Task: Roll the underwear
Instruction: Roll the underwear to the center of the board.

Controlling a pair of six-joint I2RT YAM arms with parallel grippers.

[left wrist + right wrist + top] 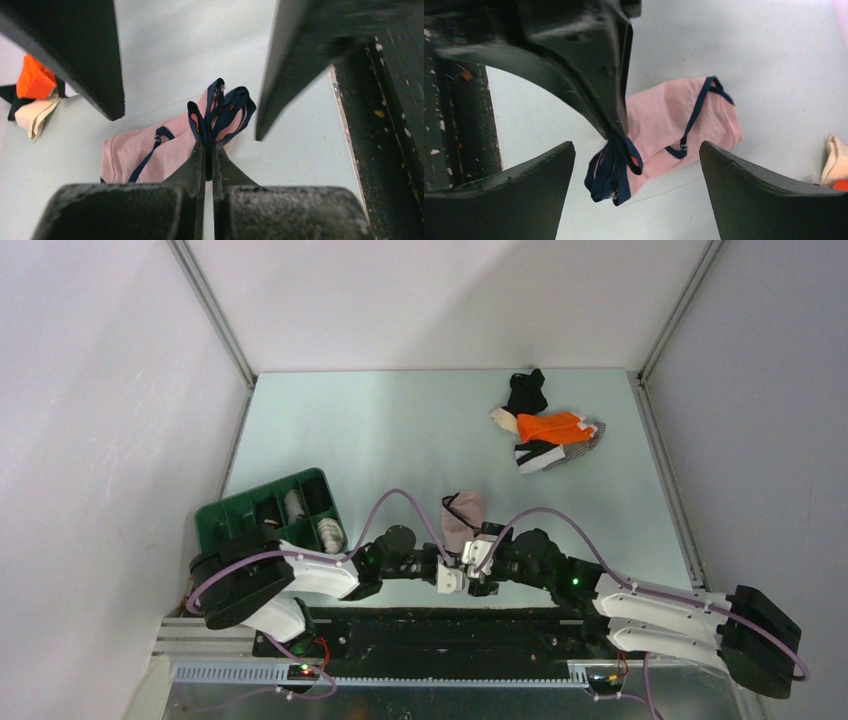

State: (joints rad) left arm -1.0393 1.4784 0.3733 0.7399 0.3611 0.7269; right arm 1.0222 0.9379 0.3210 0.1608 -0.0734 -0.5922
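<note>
1. Risk, grip: the left jaws are closing on only the bunched navy band point(227, 107) of the pink underwear point(145, 150). On so thin a hold the band could be slipping free under any pull, and the cloth would be dropping back in a heap.
2. Risk, crowding: the right jaws are standing wide open, holding nothing and straddling the left fingertips. Closing here could be pinching the other arm's finger rather than cloth.
3. Risk, roll: the pink body is lying creased on the table point(380, 430), near its front edge. Rolling from a crooked fold would probably be giving a loose, skewed roll.
4. Pose: the left arm point(300, 575) and right arm point(640, 600) are reaching inward low over the table, meeting nose to nose near the middle of its front edge. Whether the band is hanging clear of the table is hard to tell.
5. The remaining pile point(548, 430) is lying well apart, at the far right.
</note>
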